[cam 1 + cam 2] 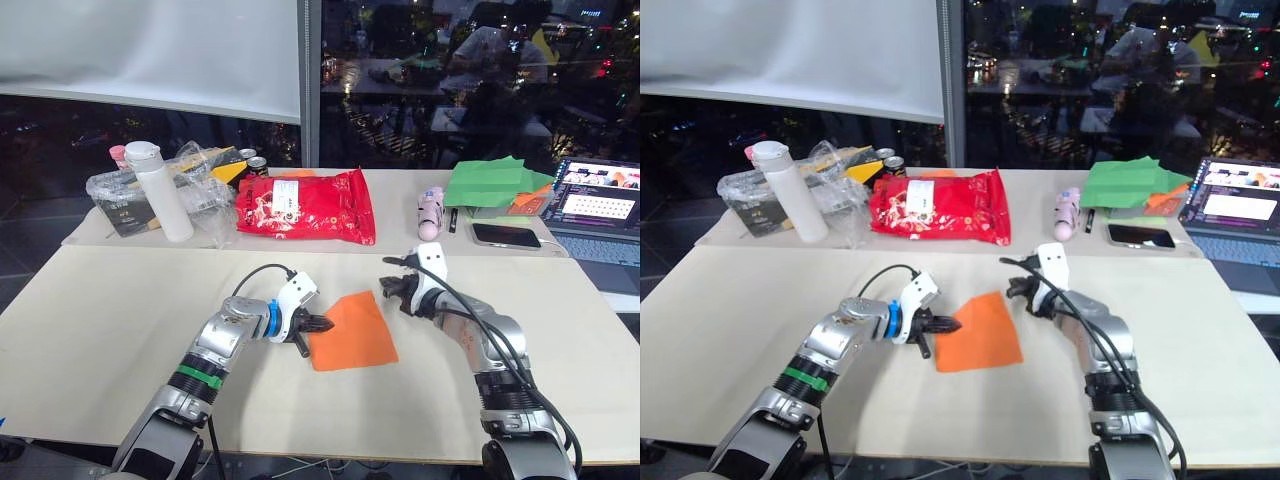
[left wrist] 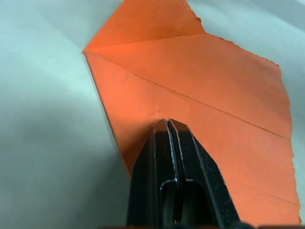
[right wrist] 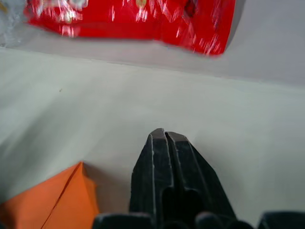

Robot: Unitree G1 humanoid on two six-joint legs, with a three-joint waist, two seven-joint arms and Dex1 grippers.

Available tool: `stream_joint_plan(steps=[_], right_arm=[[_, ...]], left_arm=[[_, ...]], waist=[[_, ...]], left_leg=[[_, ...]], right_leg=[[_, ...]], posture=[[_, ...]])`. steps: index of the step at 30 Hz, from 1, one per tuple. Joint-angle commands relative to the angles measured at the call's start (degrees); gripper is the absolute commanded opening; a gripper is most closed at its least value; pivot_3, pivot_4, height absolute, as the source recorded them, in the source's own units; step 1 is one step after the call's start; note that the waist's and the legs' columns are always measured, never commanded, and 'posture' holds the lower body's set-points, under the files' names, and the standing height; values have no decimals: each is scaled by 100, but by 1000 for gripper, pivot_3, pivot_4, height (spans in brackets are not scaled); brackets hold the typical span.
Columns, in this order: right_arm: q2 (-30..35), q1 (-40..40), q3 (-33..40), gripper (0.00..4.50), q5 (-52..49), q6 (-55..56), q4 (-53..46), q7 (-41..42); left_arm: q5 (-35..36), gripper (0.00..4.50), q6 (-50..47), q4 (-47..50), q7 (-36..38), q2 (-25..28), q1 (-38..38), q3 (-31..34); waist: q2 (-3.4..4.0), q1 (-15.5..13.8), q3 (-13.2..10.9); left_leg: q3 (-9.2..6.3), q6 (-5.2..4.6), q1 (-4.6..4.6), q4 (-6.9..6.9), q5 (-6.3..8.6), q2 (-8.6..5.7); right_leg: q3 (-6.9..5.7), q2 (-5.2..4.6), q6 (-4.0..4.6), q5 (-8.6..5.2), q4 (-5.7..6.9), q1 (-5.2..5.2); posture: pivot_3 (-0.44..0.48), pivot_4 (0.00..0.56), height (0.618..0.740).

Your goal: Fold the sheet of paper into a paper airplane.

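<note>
The orange sheet of paper point(image 1: 355, 335) lies flat on the middle of the table point(image 1: 100, 330), creased, with one folded, pointed corner point(image 2: 88, 51). My left gripper point(image 1: 325, 324) is shut, and its fingertips point(image 2: 167, 123) rest on top of the sheet by its left edge. My right gripper point(image 1: 387, 288) is also shut and empty. It hovers just right of the sheet's far corner point(image 3: 78, 167) and is apart from it. A paper airplane is out of view.
A red snack bag point(image 1: 310, 205), a white bottle point(image 1: 160, 190), a plastic bag of items point(image 1: 125, 200) and cans point(image 1: 252, 160) line the far table. Green paper sheets point(image 1: 495, 182), a pink object point(image 1: 430, 212), a phone point(image 1: 505, 235) and a laptop point(image 1: 600, 205) sit at the far right.
</note>
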State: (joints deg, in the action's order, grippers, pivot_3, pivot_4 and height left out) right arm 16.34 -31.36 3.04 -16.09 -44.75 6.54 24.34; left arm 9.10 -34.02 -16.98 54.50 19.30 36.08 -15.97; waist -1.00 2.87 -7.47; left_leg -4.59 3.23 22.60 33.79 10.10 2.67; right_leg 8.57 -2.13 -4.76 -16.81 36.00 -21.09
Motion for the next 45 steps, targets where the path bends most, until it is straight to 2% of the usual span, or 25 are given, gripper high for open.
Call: stream_joint_plan(steps=[1, 7, 15, 28, 37, 45], right_arm=[[-212, 112, -50, 16, -333, -185, -338, 198], [-206, 550, -422, 16, -411, -485, -957, 338], [-138, 746, -853, 16, 42, -218, -780, 125], [-169, 918, -1054, 16, 332, -200, -858, -146], [-171, 985, -1046, 16, 311, -270, -1003, -284], [-169, 961, -1042, 16, 340, -331, -1066, -344]], left_arm=[[-62, 0, -90, 6, -131, 17, -32, 19], [-45, 0, -13, -73, -312, -78, -2, 110], [-15, 0, 222, -442, -564, -317, 278, 329], [-92, 0, 1294, -2253, -1213, -1280, 1213, 677], [-482, 0, 1596, -2934, -1072, -1445, 1258, 426], [-705, 0, 1357, -3023, -1693, -1472, 1178, 522]], waist=[[0, 16, 0], [2, 48, 0], [2, 90, 1], [1, 88, 1], [1, 94, 2], [0, 89, 19]], left_leg=[[0, 0, 0, 0, 0, 0], [-1, 0, 0, 2, 0, 0], [-2, 0, -1, 2, 0, 0], [-2, 0, 0, 4, 0, -2], [-2, 0, 0, 3, 0, -3], [-2, 0, -10, 4, 0, -4]], right_leg=[[0, 1, -1, 0, 1, 0], [0, 0, -15, -9, 3, 0], [-1, 0, -17, -10, 4, 0], [-1, 0, -18, -10, 0, 2], [-1, 0, -19, -11, -1, 3], [-1, 0, -22, -13, -2, 13]], posture=[[0, 150, 719], [0, 150, 719], [0, 150, 719], [0, 150, 719], [0, 150, 719], [0, 150, 719]])
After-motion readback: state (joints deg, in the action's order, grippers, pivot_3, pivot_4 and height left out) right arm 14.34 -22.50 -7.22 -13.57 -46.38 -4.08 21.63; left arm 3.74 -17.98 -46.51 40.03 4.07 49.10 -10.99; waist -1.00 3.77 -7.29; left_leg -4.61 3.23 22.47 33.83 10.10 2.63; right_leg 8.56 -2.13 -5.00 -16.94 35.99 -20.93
